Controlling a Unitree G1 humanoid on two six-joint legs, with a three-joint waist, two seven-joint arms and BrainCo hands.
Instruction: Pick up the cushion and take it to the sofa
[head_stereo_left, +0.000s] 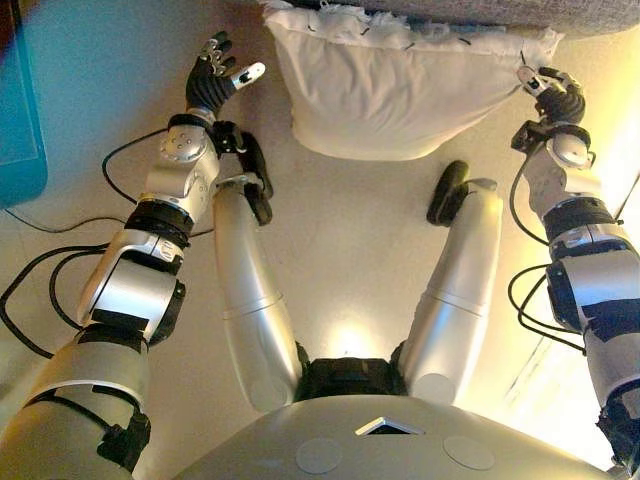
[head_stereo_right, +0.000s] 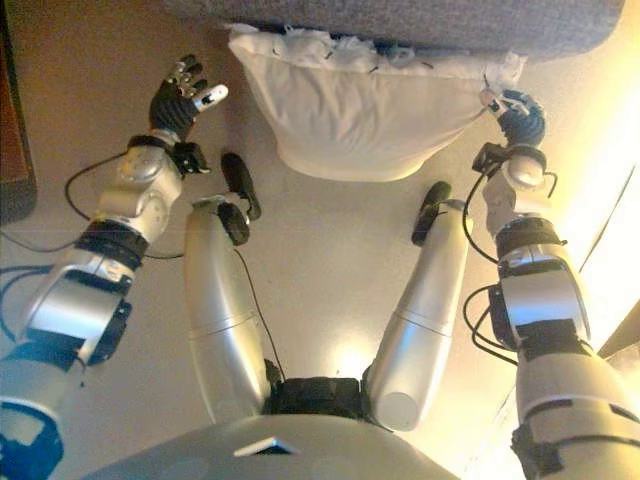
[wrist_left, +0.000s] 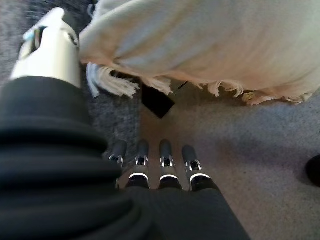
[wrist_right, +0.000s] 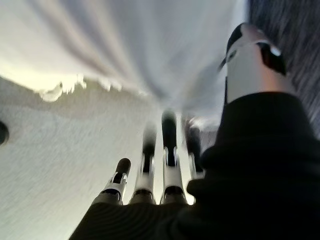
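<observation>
A white cushion (head_stereo_left: 390, 90) with a fringed edge stands on the floor and leans against the grey sofa (head_stereo_left: 480, 12) at the far side. My left hand (head_stereo_left: 212, 75) is open, held up to the cushion's left and apart from it; in the left wrist view its fingers (wrist_left: 165, 165) point at the floor below the cushion's fringe (wrist_left: 200, 45). My right hand (head_stereo_left: 550, 92) is at the cushion's right corner. In the right wrist view its fingers (wrist_right: 167, 150) are straight and reach the cushion's lower edge (wrist_right: 125, 45), with the thumb held apart.
A teal object (head_stereo_left: 20, 110) lies at the left edge, and a dark brown piece of furniture (head_stereo_right: 15, 130) shows there in the right eye view. A small black thing (wrist_left: 157, 100) sits under the cushion's fringe. Beige floor lies in front of the cushion.
</observation>
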